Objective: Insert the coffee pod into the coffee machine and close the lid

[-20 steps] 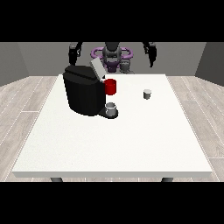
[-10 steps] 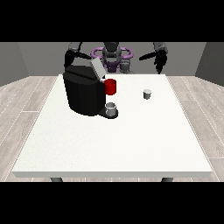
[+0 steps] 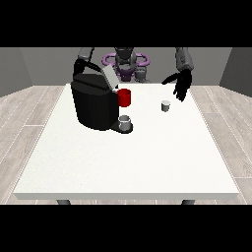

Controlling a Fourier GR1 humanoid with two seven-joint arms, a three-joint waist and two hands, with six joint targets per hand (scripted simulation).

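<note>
Large white table (image 3: 128, 162) in place, robot (image 3: 125, 61) standing at its far edge.

Black coffee machine (image 3: 94, 103) standing on the far left part of the table, lid (image 3: 109, 76) raised and tilted up towards the right. Red part (image 3: 124, 97) showing on the machine's right side, just below the raised lid. Small grey cup (image 3: 125, 122) sitting on the machine's base at its near right corner.

Coffee pod (image 3: 166, 105), small and pale, standing upright on the table, right of the machine and well apart from it, in the far right part of the tabletop. Not in the machine, not touched by either hand.

Hand at the view's right (image 3: 182, 84) hanging above the far right area of the table, just beyond and to the right of the pod, near it but apart. Fingers pointing downward, spread and only loosely bent, thumb held out towards the left; nothing held.

Hand at the view's left (image 3: 78, 66) partly hidden behind the top of the coffee machine at the far left; only its upper part and outstretched thumb visible. Cannot tell whether its fingers are spread or curled, nor whether anything is held
</note>
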